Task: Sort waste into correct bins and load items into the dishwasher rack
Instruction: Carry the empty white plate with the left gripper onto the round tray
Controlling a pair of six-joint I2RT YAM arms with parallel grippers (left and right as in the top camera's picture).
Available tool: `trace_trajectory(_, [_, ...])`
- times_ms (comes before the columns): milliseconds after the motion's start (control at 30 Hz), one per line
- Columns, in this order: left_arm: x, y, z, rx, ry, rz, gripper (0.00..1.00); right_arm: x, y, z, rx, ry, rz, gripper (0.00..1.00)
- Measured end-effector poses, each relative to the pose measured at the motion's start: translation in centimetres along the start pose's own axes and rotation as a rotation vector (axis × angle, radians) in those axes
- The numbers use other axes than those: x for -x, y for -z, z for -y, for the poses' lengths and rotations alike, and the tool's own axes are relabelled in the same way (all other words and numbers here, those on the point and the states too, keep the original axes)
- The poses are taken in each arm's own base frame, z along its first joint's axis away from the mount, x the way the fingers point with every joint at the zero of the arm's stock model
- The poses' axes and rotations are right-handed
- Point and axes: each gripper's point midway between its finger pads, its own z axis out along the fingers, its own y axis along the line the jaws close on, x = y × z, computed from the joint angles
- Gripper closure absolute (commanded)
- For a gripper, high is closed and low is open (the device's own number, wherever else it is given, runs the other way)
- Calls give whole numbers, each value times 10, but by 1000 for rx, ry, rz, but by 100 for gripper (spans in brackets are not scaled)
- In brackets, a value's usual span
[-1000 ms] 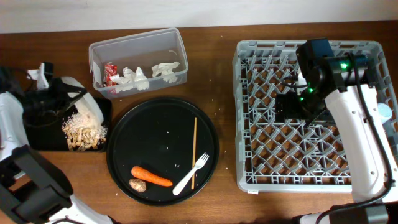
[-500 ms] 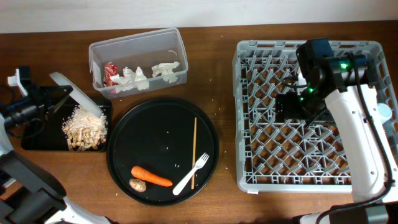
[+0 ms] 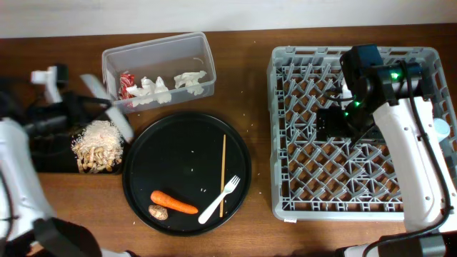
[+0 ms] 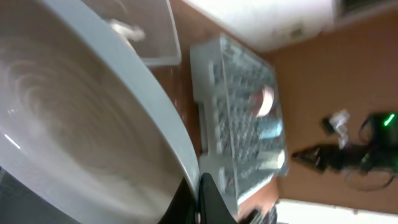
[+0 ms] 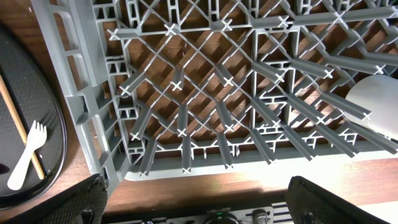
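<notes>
My left gripper (image 3: 84, 107) is shut on the rim of a grey-white plate (image 3: 108, 107), held tilted on edge over the right end of the black bin (image 3: 43, 158). In the left wrist view the plate (image 4: 74, 118) fills the left side and the fingers (image 4: 198, 198) pinch its edge. A pile of food scraps (image 3: 96, 146) lies in the black bin. The grey dishwasher rack (image 3: 285, 135) stands at the right. My right gripper (image 5: 208, 202) is open and empty above the rack (image 5: 205, 93).
A clear bin (image 3: 161, 68) with paper waste stands at the back. A round black tray (image 3: 178, 150) holds a carrot (image 3: 173, 203), a white fork (image 3: 219, 199), a chopstick (image 3: 223, 173) and a small brown scrap (image 3: 158, 211). A pale round item (image 3: 443, 128) sits at the rack's right edge.
My left arm has tipped the plate up on edge and carried it right, off the middle of the black bin. The scraps stay in the bin. The right arm has not moved.
</notes>
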Motion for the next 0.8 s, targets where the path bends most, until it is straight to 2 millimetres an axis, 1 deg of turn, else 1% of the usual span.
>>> trace_trajectory(67, [-20,-31,27,10,-88,-116,100,0,0,0,0,0,0,4])
trace_trajectory(133, [-50,-68,52,38,-180,-268,100,0,0,0,0,0,0,4])
trace_trajectory(167, [-61,-79,57,61,-212,-318,100,0,0,0,0,0,-1,5])
trace_trajectory(267, [-99,-121,68,195,-370,-464,99,0,0,0,0,0,0,4])
trace_trajectory(300, [-111,-136,67,260,-412,-497,99,0,0,0,0,0,-1,4])
trace_trajectory(400, [-141,-168,64,356,-488,-537,99,0,0,0,-1,0,0,4])
trace_trajectory(433, [-153,-179,60,382,-502,-547,100,0,0,0,-3,1,0,4])
trace_trajectory(467, [-161,-186,57,404,-503,-549,99,0,0,1,-3,0,0,5])
trace_trajectory(500, [-172,-196,48,441,-506,-545,100,0,0,1,-3,0,0,5])
trace_trajectory(567, [-188,-206,35,477,-501,-554,100,0,0,1,-3,0,-1,4])
trace_trajectory(600, [-203,-212,24,499,-493,-564,99,0,0,1,-3,0,0,4])
trace_trajectory(633, [-213,-214,15,526,-484,-577,98,0,0,1,-3,0,0,4])
trace_trajectory(700, [-218,-218,8,553,-486,-563,89,0,0,1,-3,0,0,4])
trace_trajectory(733, [-220,-217,4,567,-484,-563,79,0,0,1,-3,0,0,4])
trace_trajectory(800, [-222,-215,-2,599,-467,-561,73,0,0,1,-3,0,0,4])
